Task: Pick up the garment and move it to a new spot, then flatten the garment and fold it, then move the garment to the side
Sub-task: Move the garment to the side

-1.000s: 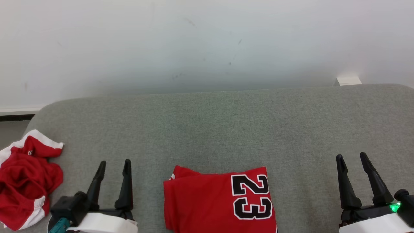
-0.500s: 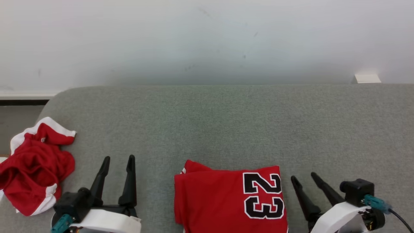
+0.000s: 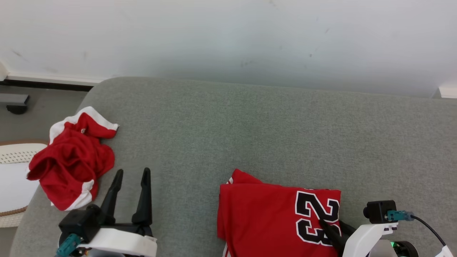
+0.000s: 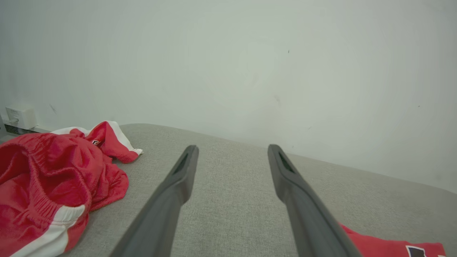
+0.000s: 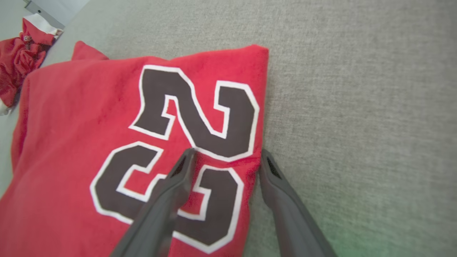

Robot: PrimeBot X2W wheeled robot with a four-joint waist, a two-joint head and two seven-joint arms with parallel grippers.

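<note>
Between the spread fingers of the right gripper (image 5: 228,152) sits the edge of the folded jersey (image 5: 71,117), unclamped, while the left gripper (image 3: 131,173) hangs splayed over the sofa (image 3: 250,125).

surface: grey fabric couch (image 3: 250,125) | on it: folded red jersey (image 3: 260,217), crumpled red shorts (image 3: 71,160)

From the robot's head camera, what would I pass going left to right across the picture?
white perforated container → crumpled red-and-white shorts → left hand, open → folded red number 23 jersey
</note>
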